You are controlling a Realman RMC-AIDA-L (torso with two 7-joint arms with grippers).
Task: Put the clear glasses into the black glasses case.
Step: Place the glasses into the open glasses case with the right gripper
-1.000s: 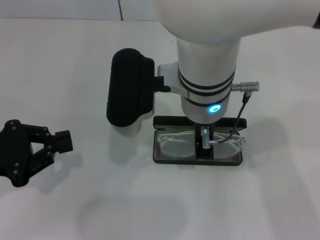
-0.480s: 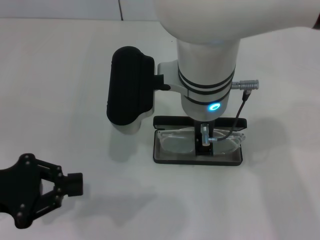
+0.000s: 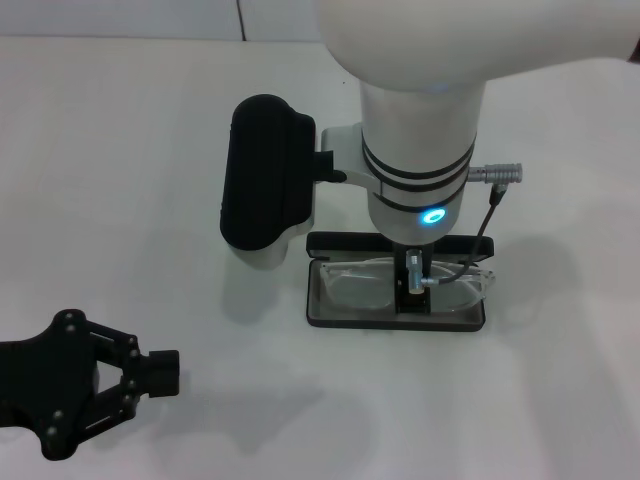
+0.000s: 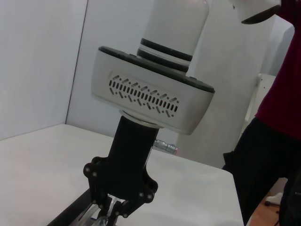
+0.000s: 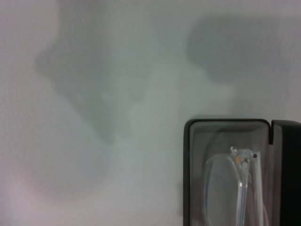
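Observation:
The black glasses case (image 3: 330, 318) lies open in mid-table, its lid standing at the back edge. The clear glasses (image 3: 355, 288) are held just above its grey tray, lenses along the case; the right wrist view shows one end of the case (image 5: 187, 169) and one lens (image 5: 221, 186). My right gripper (image 3: 412, 292) points straight down into the case and is shut on the clear glasses at the bridge. From the left wrist view the right gripper's fingers (image 4: 123, 209) converge low over the case. My left gripper (image 3: 158, 372) hovers shut near the table's front left, far from the case.
The right arm's bulky black-topped wrist housing (image 3: 265, 185) hangs left of the case, with a cable (image 3: 482, 232) on the right side. A person in red and black (image 4: 275, 141) stands beyond the white table (image 3: 120, 150).
My left gripper has drawn back toward the front edge and drifted right. The right arm has shifted slightly right, with the gripper carrying the glasses along over the case.

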